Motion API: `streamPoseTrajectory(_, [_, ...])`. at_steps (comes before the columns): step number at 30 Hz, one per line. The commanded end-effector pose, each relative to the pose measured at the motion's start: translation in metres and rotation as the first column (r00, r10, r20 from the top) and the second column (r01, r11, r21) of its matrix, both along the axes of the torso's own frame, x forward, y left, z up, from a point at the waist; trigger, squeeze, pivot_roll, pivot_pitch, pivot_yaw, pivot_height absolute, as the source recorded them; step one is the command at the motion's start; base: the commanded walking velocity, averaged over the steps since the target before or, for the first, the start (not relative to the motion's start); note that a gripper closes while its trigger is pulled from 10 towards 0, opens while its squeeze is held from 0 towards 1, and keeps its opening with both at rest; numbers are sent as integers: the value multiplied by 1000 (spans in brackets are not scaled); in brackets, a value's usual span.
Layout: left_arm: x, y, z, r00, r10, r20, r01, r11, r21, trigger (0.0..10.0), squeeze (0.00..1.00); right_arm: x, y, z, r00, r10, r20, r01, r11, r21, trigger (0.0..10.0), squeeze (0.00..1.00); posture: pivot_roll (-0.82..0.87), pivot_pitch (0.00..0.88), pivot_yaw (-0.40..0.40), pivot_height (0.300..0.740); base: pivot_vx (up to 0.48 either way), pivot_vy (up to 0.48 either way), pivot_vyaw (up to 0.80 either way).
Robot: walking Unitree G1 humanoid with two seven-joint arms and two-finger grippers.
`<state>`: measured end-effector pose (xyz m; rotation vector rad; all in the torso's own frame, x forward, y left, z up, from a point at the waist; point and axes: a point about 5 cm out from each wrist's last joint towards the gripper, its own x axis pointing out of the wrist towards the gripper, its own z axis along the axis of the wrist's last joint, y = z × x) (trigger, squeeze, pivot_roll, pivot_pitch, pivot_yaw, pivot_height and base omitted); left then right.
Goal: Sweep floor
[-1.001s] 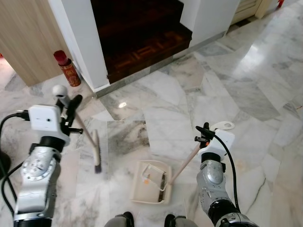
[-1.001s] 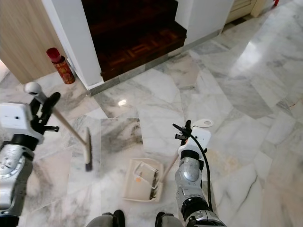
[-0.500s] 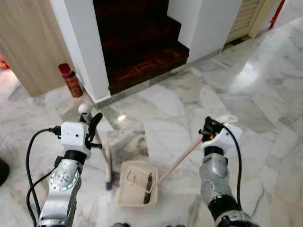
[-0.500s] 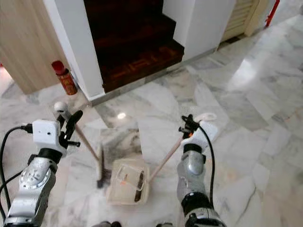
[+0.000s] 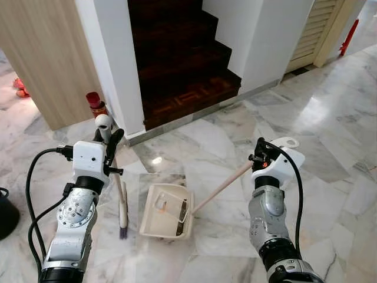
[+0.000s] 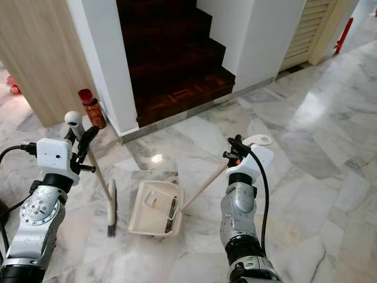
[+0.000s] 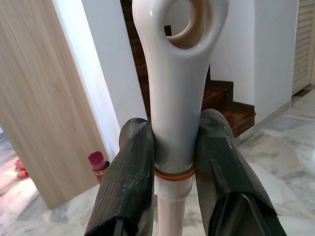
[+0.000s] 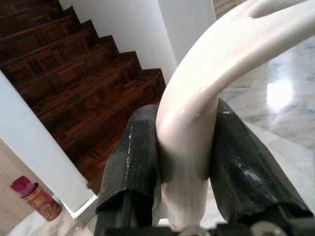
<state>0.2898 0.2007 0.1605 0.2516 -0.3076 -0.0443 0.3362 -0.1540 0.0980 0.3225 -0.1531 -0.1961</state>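
Observation:
My left gripper point(image 5: 109, 141) is shut on the white top of a broom handle point(image 7: 179, 88). The broom's thin brush head point(image 5: 123, 216) rests on the marble floor just left of the dustpan. My right gripper point(image 5: 259, 158) is shut on the cream handle end point(image 8: 197, 128) of a long-handled dustpan. The beige dustpan tray point(image 5: 165, 211) is held just off the floor between my arms, with a little debris inside it.
A dark wooden staircase point(image 5: 182, 65) rises straight ahead between white walls. A red canister point(image 5: 96, 104) stands by the wooden panel point(image 5: 47, 59) at the left. A louvred door point(image 5: 318, 29) is at the far right. A dark object point(image 5: 5, 212) sits at the left edge.
The camera has tilted up, showing more stairs. The broom head has stayed about where it was, beside the dustpan. The dustpan has shifted forward and left.

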Motion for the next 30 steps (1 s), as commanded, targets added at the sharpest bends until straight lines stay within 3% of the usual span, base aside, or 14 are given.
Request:
streamPoseTrajectory(1, [-4,-5,5,999,-34,40,33,999,30,10000,0,1,-1,9,999,-12,39,11,1000,9,10000,0,86,0,-27,740,0,0,0])
streamPoseTrajectory(4, [-4,-8,2,999,-43,30,42,999,27,10000,0,0,-1,8,999,-10,31,10,1000,4,10000,0,86,0,-33,740,0,0,0])
streamPoseTrajectory(8, [-2,-18,-5,998,-50,30,50,999,7,10000,0,-3,3,12,998,37,57,-31,995,-92,10000,0,62,0,-39,740,0,0,219])
streamPoseTrajectory(12, [-3,-26,-6,997,-64,39,64,998,-4,10000,0,-6,1,15,997,24,73,-17,996,-88,10000,0,51,0,-40,740,0,0,747])
streamPoseTrajectory(30, [-6,-36,-10,999,-44,29,46,998,-45,10000,0,-12,-1,24,996,27,85,-19,996,-91,10000,0,43,17,-42,740,0,0,758])
